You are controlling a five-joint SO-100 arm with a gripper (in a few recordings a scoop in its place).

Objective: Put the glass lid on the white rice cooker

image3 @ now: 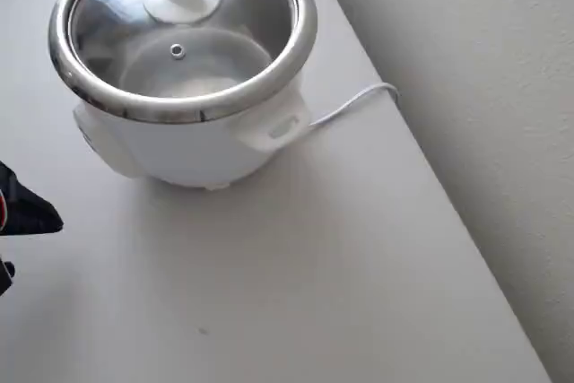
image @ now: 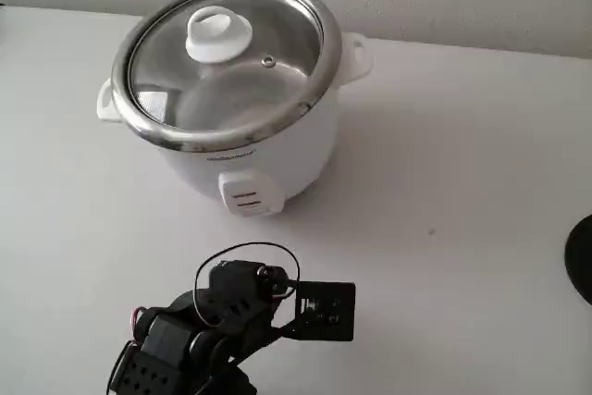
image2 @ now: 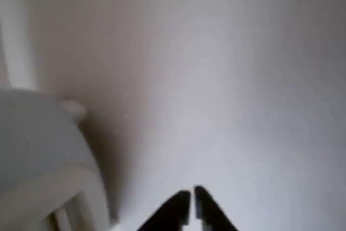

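Resting on white rice cooker (image: 268, 150): glass lid (image: 227, 57); hand (image2: 192, 201) closed, empty.

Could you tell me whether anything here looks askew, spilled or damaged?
Nothing stands out. The glass lid sits level on the white rice cooker, rim to rim. No spill shows on the table. The gripper is shut, clear of the cooker.
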